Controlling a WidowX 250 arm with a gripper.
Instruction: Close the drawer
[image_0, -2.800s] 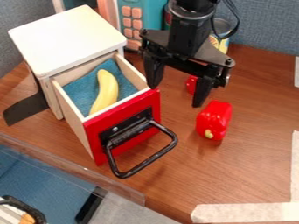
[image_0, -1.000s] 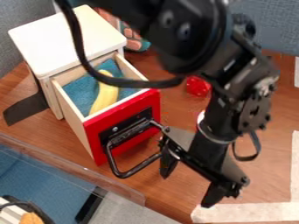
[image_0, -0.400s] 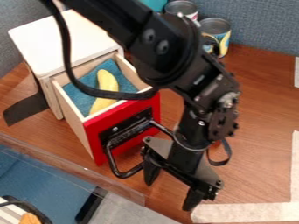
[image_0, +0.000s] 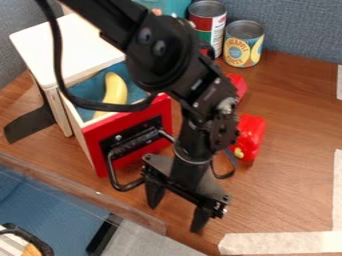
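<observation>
While the pincer (image_0: 175, 217) gapes wide, it touches the black handle (image_0: 125, 187).

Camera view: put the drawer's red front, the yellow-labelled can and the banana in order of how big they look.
Largest to smallest:
1. drawer's red front
2. yellow-labelled can
3. banana, partly hidden

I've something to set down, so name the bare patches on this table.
The table is bare between the red toy and the white tape, back to the grey wall right of the cans. Crowded: around the drawer handle and hand.
</observation>
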